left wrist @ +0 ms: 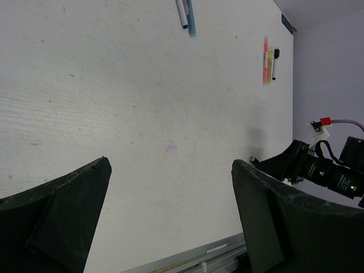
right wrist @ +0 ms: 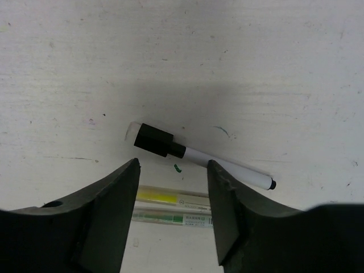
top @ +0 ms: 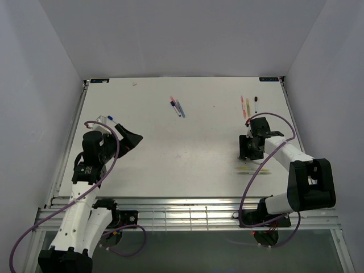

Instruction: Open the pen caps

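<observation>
My right gripper (top: pixel 250 150) is open and hovers low over the table. In the right wrist view its fingertips (right wrist: pixel 173 170) straddle a yellow pen (right wrist: pixel 170 197) and a green pen (right wrist: pixel 170 216) lying side by side. Just beyond the tips lies a white pen (right wrist: pixel 227 169) with its black cap (right wrist: pixel 154 140) on. The yellow and green pens also show in the top view (top: pixel 253 169). My left gripper (top: pixel 128 140) is open and empty, and nothing lies between its fingers (left wrist: pixel 170 165). Pink and blue pens (top: pixel 177 107) lie at mid-back; they also show in the left wrist view (left wrist: pixel 185 14).
Pink and yellow pens (top: pixel 244 106) and a black-capped white pen (top: pixel 256 104) lie at the back right. A blue-capped pen (top: pixel 111 120) lies by the left arm. A metal rail (top: pixel 187 211) runs along the near edge. White walls enclose the table.
</observation>
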Robot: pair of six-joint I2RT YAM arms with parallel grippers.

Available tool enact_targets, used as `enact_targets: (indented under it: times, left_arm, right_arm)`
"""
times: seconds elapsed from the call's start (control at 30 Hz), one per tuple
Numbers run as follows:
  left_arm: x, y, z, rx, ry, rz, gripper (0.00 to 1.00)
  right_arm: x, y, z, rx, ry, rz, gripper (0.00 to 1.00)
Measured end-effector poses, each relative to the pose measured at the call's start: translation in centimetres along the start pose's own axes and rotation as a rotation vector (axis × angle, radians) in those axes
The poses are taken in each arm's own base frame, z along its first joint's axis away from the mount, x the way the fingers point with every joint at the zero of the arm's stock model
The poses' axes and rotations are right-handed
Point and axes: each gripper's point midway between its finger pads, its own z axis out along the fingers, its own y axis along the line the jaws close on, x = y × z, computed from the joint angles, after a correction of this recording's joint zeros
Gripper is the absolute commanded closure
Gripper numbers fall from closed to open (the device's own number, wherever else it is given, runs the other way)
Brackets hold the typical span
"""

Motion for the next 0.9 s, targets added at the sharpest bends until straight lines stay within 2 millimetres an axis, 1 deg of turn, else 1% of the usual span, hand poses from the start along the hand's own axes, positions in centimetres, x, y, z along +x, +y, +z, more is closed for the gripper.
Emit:
enact_targets:
  times: [0.1,0.43,0.5,0.6,0.67,0.7,0.8,0.9]
  left_arm:
    - [0.0,-0.2,0.0,0.008,0.003,-0.002,0.02]
    - [0.1,-0.4,0.0,0.019,0.009,-0.004,0.02]
    - [0.1,-0.4,-0.1,0.021,0.010,-0.004,0.02]
    - [0.2,-0.5,-0.1,0.023,0.013,-0.005,0.02]
    - [0.2,-0.5,-0.1,0.024,0.013,-0.005,0.02]
    - [0.2,-0.5,-0.1,0.024,0.013,-0.005,0.02]
    - [0.2,-0.5,-0.1,0.024,0.014,-0.005,0.02]
    - [0.2,-0.4,-0.1,0.023,0.014,-0.005,0.02]
  right_arm:
    - [0.2,-0.2,0.2,0.016,0.016,-0.012,0.48]
    - [-0.6,-0.5,0.6,0.064,0.044,-0.062,0.48]
    - [-0.9,-0.2,0.7,0.064,0.046,-0.084,0.48]
    - [-1.9,0.4,1.1,0.070,0.035,-0.112,0.48]
    - [-2.5,0.9,1.9,0.080,0.029,-0.139,0.50]
    - [-2.4,1.1,2.4,0.088,0.039,-0.152,0.50]
    - [-3.5,1.7,2.9,0.111,0.024,-0.180,0.50]
    - [-3.9,2.1,2.9,0.122,0.013,-0.194,0.50]
